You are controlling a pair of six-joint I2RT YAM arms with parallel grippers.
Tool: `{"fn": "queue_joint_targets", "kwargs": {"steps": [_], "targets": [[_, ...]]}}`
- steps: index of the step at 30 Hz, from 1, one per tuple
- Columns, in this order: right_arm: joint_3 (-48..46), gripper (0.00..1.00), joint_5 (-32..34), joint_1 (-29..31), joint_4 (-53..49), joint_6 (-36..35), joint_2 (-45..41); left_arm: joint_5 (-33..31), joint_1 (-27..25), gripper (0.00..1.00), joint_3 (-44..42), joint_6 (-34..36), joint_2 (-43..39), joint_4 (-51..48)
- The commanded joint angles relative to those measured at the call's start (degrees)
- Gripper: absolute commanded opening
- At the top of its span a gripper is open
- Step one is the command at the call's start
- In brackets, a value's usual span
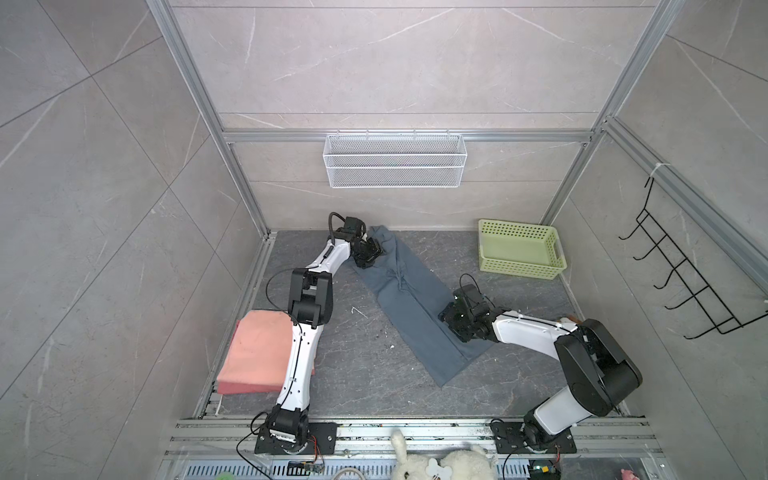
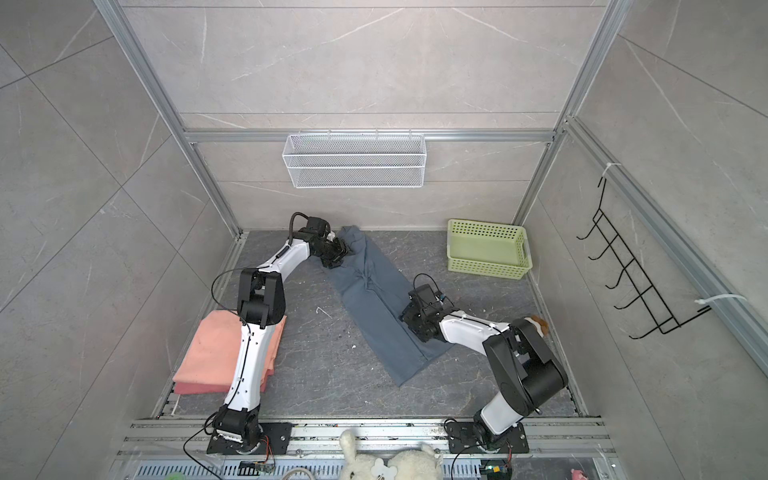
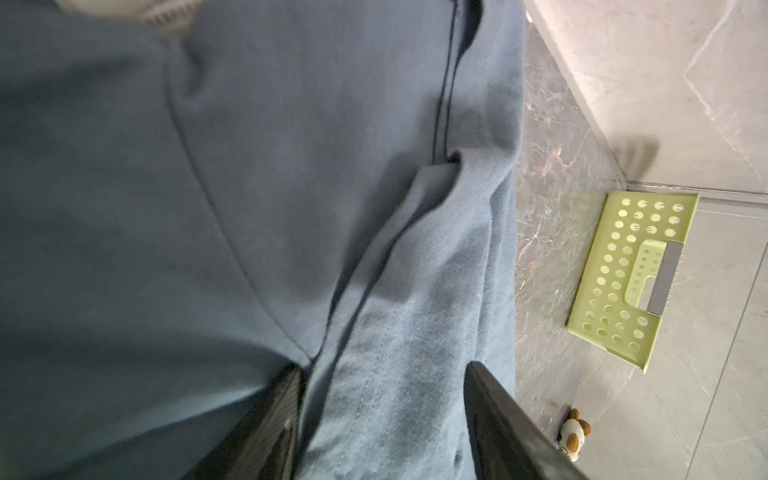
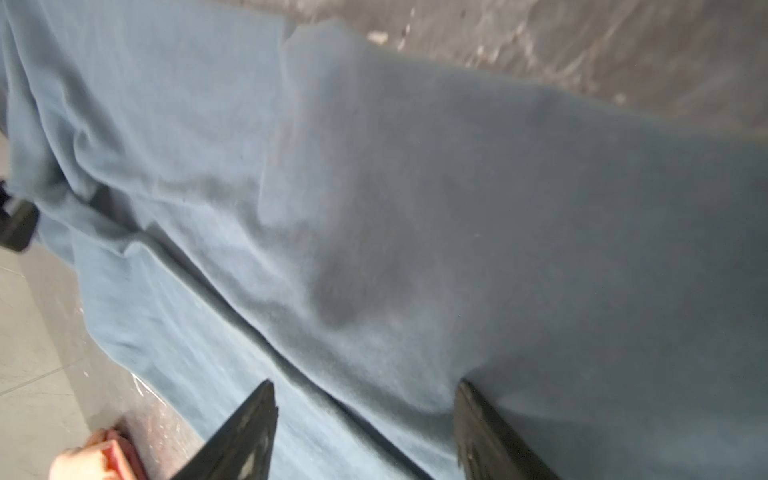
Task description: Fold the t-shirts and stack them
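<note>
Slate blue-grey trousers lie as long strip, diagonal on bench (image 1: 361, 374), far centre to near right. Your left end effector (image 3: 384, 370) at far end, right end effector (image 4: 365, 385) toward near hem; both wide, straddling cloth, unpinched: likely staged for crosswise fold. Salmon-pink t-shirts (image 1: 253, 353) stacked near left.

readable text: none in any view
blue-grey trousers (image 1: 415, 307): no print legible
green basket (image 1: 519, 249): no marking legible
white plush toy's tag (image 1: 439, 471): too small to read
</note>
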Motion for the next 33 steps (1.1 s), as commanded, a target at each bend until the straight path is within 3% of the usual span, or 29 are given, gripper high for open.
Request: {"fn": "queue_joint_targets", "kwargs": {"steps": [1,10,14,17,22,33], "targets": [[-5.5,0.69,-0.9,3.8,-17.6,3.2,4.1,1.2,-1.1,0.65,2.2,-1.6,1.9,0.2],[-5.5,0.70,0.6,7.3,-21.2,3.9,2.0,-5.1,-0.8,0.65,3.8,6.6,-3.7,-3.8],[-4.7,0.70,-0.2,7.4,-20.4,3.5,2.0,-11.0,-0.9,0.66,-4.1,10.5,-12.0,-3.6],[-3.1,0.70,-0.8,7.5,-20.6,2.0,2.4,-11.7,-0.8,0.67,-9.7,9.9,-17.1,-4.2],[-1.2,0.70,-1.8,8.0,-21.7,0.0,4.4,-8.9,-1.0,0.66,-15.2,7.2,-17.8,-3.9],[-1.4,0.70,-2.4,11.0,-20.4,1.2,6.2,-8.8,-1.0,0.66,-15.7,3.3,-11.9,-3.8]]}}
